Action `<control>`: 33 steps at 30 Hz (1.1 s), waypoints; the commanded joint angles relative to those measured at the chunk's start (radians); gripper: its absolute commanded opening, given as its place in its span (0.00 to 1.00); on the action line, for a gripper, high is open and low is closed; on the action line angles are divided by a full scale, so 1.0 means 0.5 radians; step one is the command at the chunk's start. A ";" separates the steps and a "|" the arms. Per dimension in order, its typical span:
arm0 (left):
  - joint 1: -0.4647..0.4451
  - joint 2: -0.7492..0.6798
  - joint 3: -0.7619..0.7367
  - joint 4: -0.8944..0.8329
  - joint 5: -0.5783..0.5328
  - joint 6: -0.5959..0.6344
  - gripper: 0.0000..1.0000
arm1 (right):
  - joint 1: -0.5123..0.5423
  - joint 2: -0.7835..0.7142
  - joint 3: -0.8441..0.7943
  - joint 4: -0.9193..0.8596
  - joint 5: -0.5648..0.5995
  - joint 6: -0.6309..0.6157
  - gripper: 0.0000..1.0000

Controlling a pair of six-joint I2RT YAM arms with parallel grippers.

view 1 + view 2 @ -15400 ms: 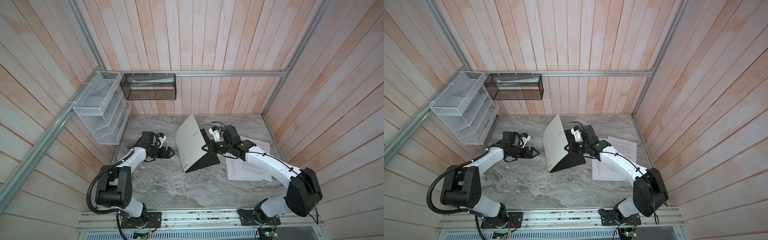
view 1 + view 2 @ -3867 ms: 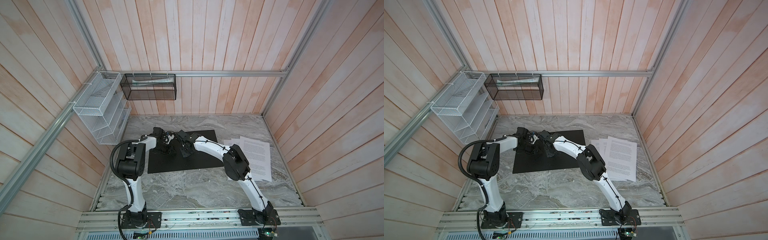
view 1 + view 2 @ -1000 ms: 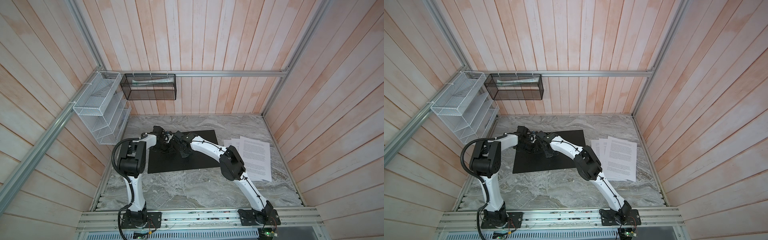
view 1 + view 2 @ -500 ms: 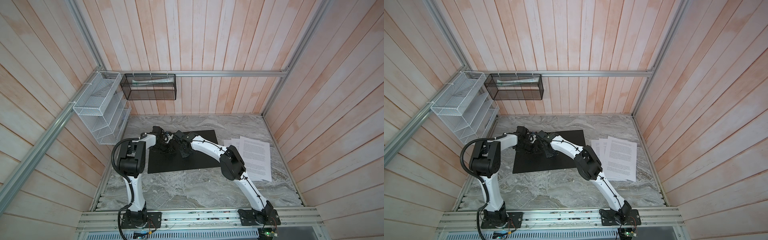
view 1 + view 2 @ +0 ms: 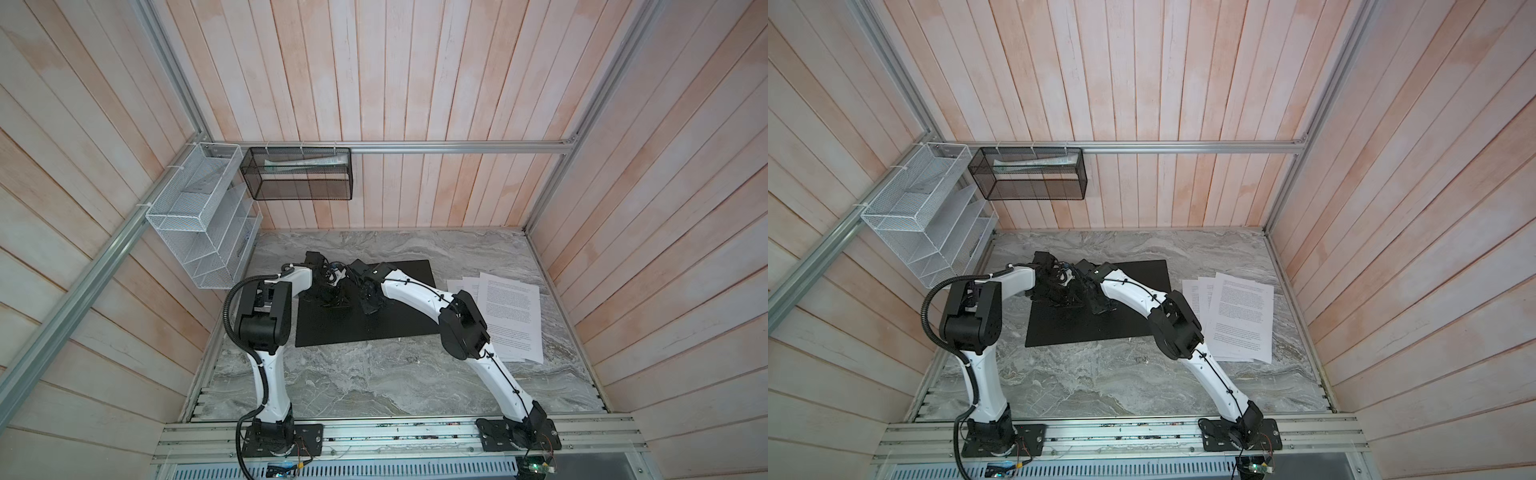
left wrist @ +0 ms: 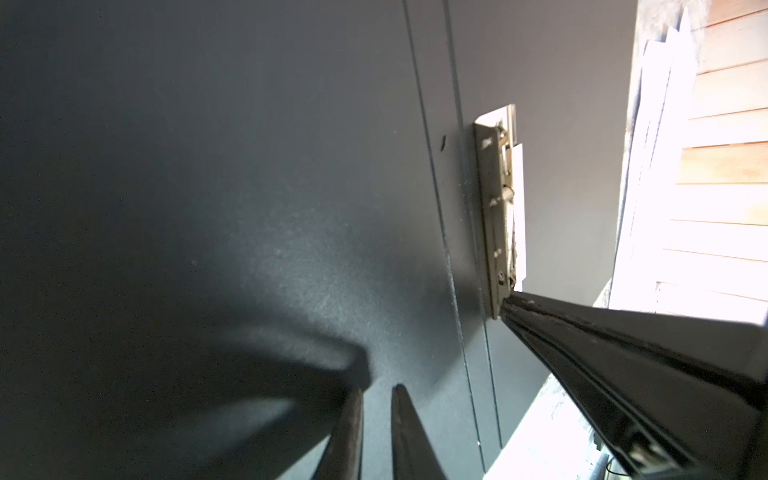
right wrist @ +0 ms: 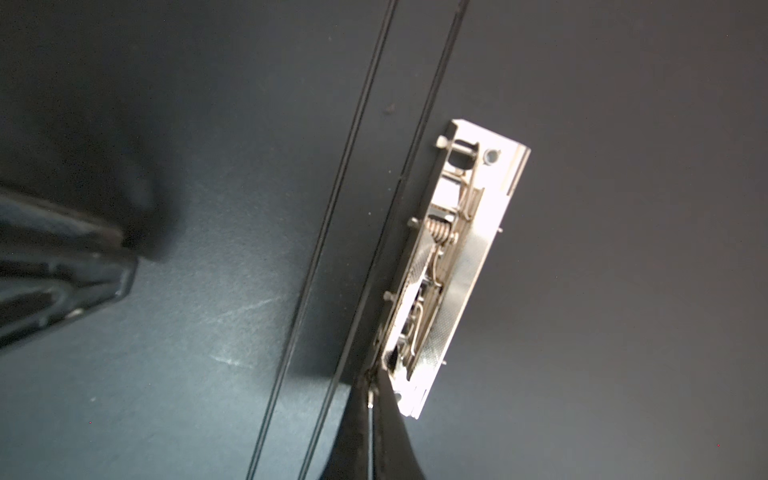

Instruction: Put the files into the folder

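On folder (image 5: 395, 322), right hand (image 7: 375, 384) closed at metal clip (image 7: 457, 257), left hand (image 6: 376, 392) closed empty, files (image 5: 511, 316) unreadable.

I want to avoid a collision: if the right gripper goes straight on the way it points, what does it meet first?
The metal clip of the open folder: the shut right gripper has its tips at the clip's near end, probably touching it.
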 commanded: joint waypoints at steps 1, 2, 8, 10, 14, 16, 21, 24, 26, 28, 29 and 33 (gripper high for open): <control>0.020 0.095 -0.020 -0.151 -0.223 0.025 0.18 | -0.055 0.191 -0.096 -0.142 -0.018 0.026 0.01; 0.020 0.096 -0.024 -0.149 -0.241 0.023 0.18 | -0.055 0.182 -0.103 -0.130 -0.016 0.026 0.01; 0.029 0.095 -0.047 -0.148 -0.289 0.029 0.18 | -0.062 0.145 -0.105 -0.111 0.014 0.021 0.01; 0.033 0.095 -0.047 -0.148 -0.285 0.029 0.18 | -0.063 0.129 -0.103 -0.100 0.028 0.017 0.01; 0.033 0.100 -0.044 -0.153 -0.285 0.025 0.18 | -0.074 0.107 -0.094 -0.098 0.052 0.014 0.01; 0.033 0.104 -0.038 -0.157 -0.285 0.026 0.18 | -0.074 0.097 -0.093 -0.097 0.068 0.014 0.01; 0.032 0.107 -0.031 -0.163 -0.285 0.025 0.18 | -0.082 0.075 -0.093 -0.094 0.090 0.022 0.01; 0.033 0.109 -0.031 -0.168 -0.285 0.024 0.18 | -0.085 0.069 -0.097 -0.101 0.096 0.029 0.01; 0.032 0.107 -0.031 -0.166 -0.285 0.025 0.18 | -0.086 0.060 -0.107 -0.086 0.099 0.027 0.01; 0.032 0.109 -0.029 -0.166 -0.285 0.024 0.18 | -0.087 0.060 -0.102 -0.087 0.097 0.023 0.01; 0.033 0.110 -0.028 -0.171 -0.285 0.026 0.18 | -0.092 0.061 -0.096 -0.088 0.100 0.023 0.01; 0.032 0.109 -0.029 -0.169 -0.285 0.024 0.18 | -0.096 0.069 -0.077 -0.117 0.123 0.020 0.01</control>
